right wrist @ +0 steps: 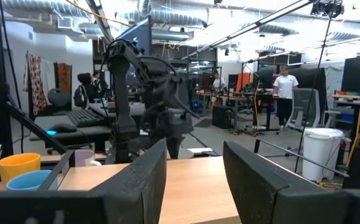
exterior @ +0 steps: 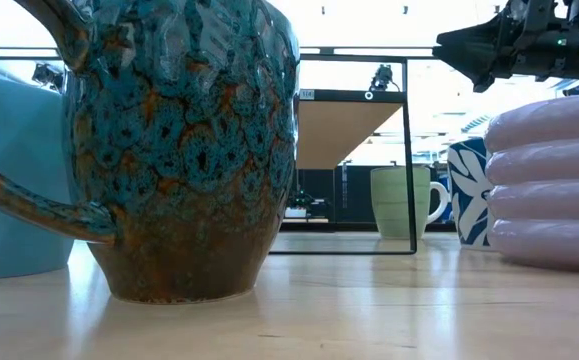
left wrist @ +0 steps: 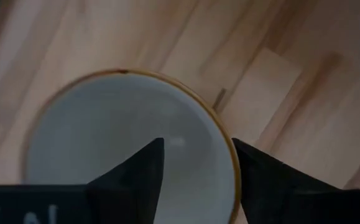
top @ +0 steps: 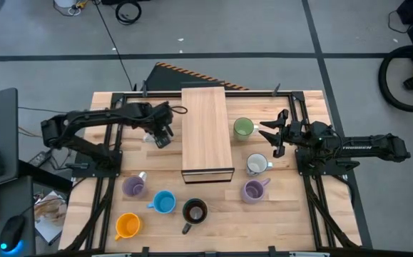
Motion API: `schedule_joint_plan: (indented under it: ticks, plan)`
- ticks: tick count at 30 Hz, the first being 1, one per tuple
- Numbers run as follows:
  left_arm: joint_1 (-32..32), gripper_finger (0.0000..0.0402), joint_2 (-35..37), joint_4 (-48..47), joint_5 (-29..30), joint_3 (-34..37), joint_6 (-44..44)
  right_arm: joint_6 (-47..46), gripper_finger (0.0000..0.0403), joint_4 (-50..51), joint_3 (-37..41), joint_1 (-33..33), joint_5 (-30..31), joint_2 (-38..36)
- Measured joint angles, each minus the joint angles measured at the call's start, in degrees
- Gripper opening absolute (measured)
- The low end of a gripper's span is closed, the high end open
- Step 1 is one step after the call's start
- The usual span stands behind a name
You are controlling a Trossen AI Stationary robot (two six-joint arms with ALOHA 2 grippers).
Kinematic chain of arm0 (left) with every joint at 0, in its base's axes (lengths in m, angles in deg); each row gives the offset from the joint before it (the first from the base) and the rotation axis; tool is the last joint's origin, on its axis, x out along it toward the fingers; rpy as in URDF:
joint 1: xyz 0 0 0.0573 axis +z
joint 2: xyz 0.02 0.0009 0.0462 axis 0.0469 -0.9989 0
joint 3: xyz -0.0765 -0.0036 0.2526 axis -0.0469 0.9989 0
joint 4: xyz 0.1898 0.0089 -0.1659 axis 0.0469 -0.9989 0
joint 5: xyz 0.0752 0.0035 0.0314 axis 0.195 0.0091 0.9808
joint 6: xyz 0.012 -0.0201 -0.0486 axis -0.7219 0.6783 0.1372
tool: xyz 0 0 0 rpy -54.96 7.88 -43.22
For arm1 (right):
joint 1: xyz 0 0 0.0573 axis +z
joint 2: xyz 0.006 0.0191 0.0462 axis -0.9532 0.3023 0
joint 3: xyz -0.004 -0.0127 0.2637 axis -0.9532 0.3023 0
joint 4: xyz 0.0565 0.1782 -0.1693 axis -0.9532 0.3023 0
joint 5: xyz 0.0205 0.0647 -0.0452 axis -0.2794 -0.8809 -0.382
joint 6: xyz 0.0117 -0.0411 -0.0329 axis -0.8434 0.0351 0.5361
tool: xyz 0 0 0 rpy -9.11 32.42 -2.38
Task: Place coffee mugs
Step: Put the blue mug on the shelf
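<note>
My left gripper [top: 160, 135] [left wrist: 198, 140] is open and points down over the white mug [left wrist: 105, 143], which stands on the table left of the board. One finger is inside the mug and the other outside its rim. My right gripper [top: 273, 135] [right wrist: 195, 146] is open and hangs level above the table, between the green mug [top: 243, 128] and the patterned white mug [top: 256, 165]. The other mugs stand upright on the table: one lilac [top: 252, 190], another lilac [top: 133, 187], light blue [top: 163, 203], dark [top: 194, 211] and orange [top: 127, 225]. My left gripper comes at the white mug from above, pointing down. One finger [left wrist: 142, 174] is inside the cup and the other [left wrist: 267, 180] is outside, with the rim [left wrist: 226, 134] between them. I cannot tell whether either finger touches the wall. The mug stands on the table.
The long light wooden board [top: 207, 132] lies on a black frame in the middle of the table, between the two arms. In the low view the dark mug [exterior: 179, 150] fills the foreground, with a lilac mug [exterior: 554, 180] at the right. Bare table shows along the near right side.
</note>
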Motion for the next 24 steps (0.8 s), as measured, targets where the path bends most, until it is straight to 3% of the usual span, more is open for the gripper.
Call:
schedule_joint_plan:
  ticks: [10,17,24]
  plan:
    - [3.07,0.0131,-3.48,-0.59,-4.31,0.02,-0.84,-0.20,0.0165,0.03,0.02,0.00,-0.31,0.00]
    - [3.65,0.0031,-3.49,-4.13,-5.23,-1.84,-4.88,-0.15,0.0165,0.04,0.01,0.00,-0.34,0.00]
    - [4.73,0.0029,-3.52,-13.23,-5.67,-11.86,-12.51,-0.17,0.0165,0.04,0.02,0.00,-0.35,0.00]
